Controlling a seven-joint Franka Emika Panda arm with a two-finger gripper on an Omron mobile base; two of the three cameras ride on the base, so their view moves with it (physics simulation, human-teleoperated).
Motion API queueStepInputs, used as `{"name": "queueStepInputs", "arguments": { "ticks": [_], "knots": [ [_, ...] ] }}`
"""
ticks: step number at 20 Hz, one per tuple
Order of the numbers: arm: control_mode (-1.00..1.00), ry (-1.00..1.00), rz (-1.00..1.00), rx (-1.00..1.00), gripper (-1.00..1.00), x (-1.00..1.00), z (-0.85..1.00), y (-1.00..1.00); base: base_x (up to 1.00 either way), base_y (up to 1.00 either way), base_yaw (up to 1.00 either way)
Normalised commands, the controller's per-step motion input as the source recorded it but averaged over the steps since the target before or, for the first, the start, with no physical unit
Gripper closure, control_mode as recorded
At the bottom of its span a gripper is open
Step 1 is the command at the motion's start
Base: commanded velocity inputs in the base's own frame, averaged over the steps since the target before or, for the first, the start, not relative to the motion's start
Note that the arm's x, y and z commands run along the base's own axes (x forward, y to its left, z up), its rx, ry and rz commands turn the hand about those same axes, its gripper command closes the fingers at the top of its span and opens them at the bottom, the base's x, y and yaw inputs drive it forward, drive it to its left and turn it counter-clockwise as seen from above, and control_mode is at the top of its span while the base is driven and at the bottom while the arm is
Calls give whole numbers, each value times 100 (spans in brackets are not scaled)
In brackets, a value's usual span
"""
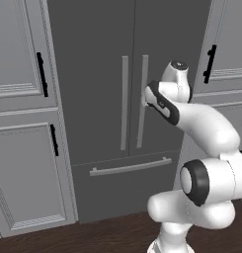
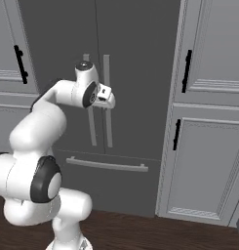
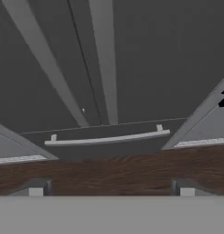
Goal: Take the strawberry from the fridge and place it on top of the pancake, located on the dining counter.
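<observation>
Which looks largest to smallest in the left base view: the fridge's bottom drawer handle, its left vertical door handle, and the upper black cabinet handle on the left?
1. left vertical door handle, longest.
2. bottom drawer handle, somewhat shorter.
3. upper black cabinet handle, clearly shortest.
All sit at a similar depth, so the order looks safe.

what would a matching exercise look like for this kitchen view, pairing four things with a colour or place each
Things:
1. tall dark grey French-door fridge
2. horizontal bar handle of the bottom drawer
3. short black cabinet handle
4. dark brown wooden floor

Descriptions:
A. on a light grey panelled cabinet
B. below the two long vertical handles
C. doors closed
D. under the robot's base

Pairs: 1-C, 2-B, 3-A, 4-D
</observation>
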Motion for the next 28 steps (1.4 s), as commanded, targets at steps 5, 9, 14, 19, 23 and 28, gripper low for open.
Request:
{"name": "queueStepInputs", "arguments": {
  "ticks": [5,9,14,19,23,28],
  "knots": [
    [-100,-27,-2,0,-100,85,0,-1,0,0,0],
    [-100,-26,0,0,-100,58,0,-1,0,0,0],
    [-100,-12,1,0,-100,75,0,-5,0,0,0],
    [-100,-1,0,0,-100,76,0,-13,0,0,0],
    [-100,0,0,0,-100,73,0,-9,0,0,0],
    [-100,0,0,0,-100,70,0,0,0,0,0]
  ]
}}
